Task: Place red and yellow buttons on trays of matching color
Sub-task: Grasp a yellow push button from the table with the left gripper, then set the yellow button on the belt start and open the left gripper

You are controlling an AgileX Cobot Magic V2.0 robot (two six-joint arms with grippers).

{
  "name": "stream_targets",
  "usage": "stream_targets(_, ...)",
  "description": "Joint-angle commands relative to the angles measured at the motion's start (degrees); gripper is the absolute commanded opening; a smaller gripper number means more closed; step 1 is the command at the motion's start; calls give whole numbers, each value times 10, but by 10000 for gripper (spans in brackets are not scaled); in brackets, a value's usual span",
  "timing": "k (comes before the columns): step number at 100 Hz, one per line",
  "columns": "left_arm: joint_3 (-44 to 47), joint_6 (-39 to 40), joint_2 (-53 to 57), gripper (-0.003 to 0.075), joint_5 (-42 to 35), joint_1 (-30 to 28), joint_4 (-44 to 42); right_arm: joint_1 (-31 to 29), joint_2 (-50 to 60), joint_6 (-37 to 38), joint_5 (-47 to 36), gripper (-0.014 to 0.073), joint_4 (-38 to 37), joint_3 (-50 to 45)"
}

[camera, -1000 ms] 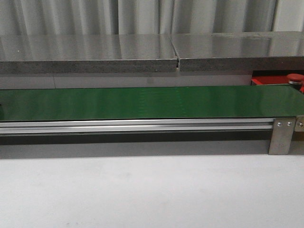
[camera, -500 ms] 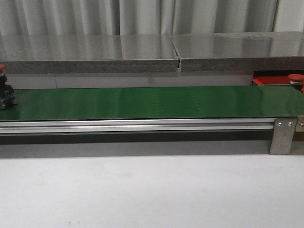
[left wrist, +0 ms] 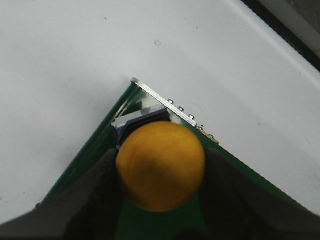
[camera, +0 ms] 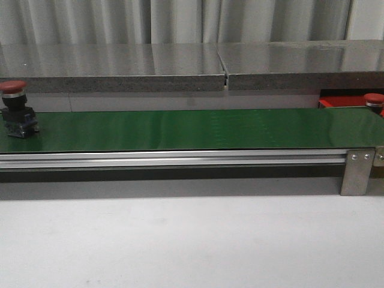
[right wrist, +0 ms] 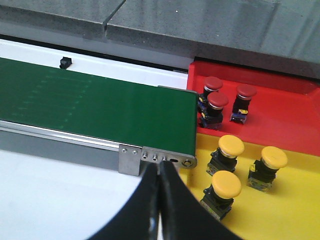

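A red button with a dark base stands on the far left end of the green belt. In the left wrist view my left gripper is shut on a yellow button. Its dark fingers press both sides of the cap, above a corner of the belt. My right gripper is shut and empty, near the belt's end bracket. Beyond it a red tray holds three red buttons. A yellow tray holds three yellow buttons. Neither gripper shows in the front view.
A grey stone shelf runs behind the belt. The belt's aluminium rail and end bracket face the white table. The red tray's edge and one red button cap show at the far right.
A red button has come into view at the left end of the belt and moved to the right along it. Nothing else in the front view has moved.
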State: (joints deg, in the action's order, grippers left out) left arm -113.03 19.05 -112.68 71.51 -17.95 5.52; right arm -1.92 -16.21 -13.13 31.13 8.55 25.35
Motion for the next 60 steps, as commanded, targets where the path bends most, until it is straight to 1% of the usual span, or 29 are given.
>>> stream_targets(1,6,-3,52,220,0,7,4,1,-5,-4,-43,-68,5,15)
stream_targets(15,49,-4,77,220,-10,14,4,1,-5,-4,-43,-68,5,15)
stream_targets(30,95,-12,100,220,-44,14,5,1,-5,-4,-43,-68,5,15)
stream_targets(45,122,-17,102,220,-68,14,9,1,-5,-4,-43,-68,5,15)
stream_targets(60,167,-33,102,220,-105,17,7,1,-5,-4,-43,-68,5,15)
